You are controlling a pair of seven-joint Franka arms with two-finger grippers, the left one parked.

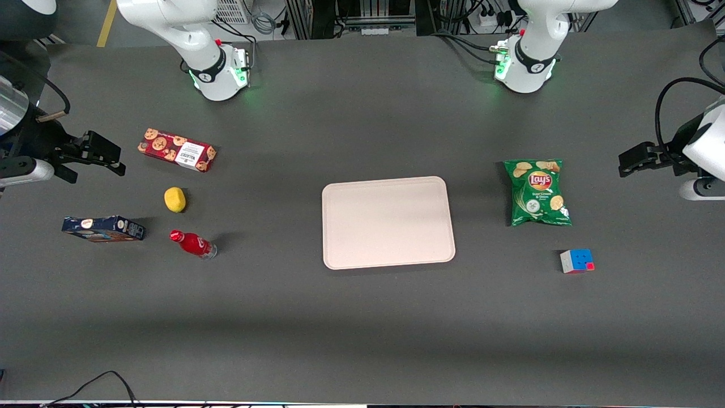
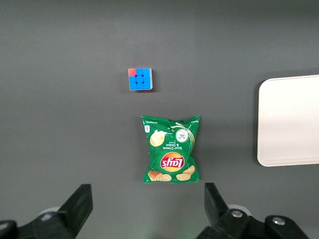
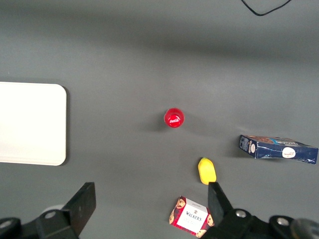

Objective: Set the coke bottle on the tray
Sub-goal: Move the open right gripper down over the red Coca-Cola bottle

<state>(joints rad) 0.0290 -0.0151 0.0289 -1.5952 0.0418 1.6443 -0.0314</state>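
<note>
The dark surface (image 1: 362, 328) carries a handful of items, and the working arm's end effector (image 1: 105, 156) hangs above its own end of it, holding nothing, its two fingers spread wide apart.

The coke bottle (image 1: 192, 244) stands upright on the surface, red cap up, well apart from the tray (image 1: 388, 222). From the wrist camera I look almost straight down on the bottle's cap (image 3: 174, 118), and the spread fingers (image 3: 82, 205) frame the scene with nothing between them. The bottle sits apart from the end effector, nearer the front camera than it.

Taking the bottle as the centre of a clock in the front view, the yellow lemon-like object (image 1: 175, 199) lies at about eleven o'clock, near it. The red cookie box (image 1: 177, 150) lies farther along the same line, roughly at twelve. A dark blue box (image 1: 103, 228) lies at about nine o'clock, on its long side. The tray lies out at three o'clock, flat and bare, in the middle of the surface.

Toward the parked arm's end, a green bag of chips (image 1: 537, 192) lies flat near the tray, and a colour cube (image 1: 577, 261) sits at about five o'clock from the bag, closer to the front camera.
</note>
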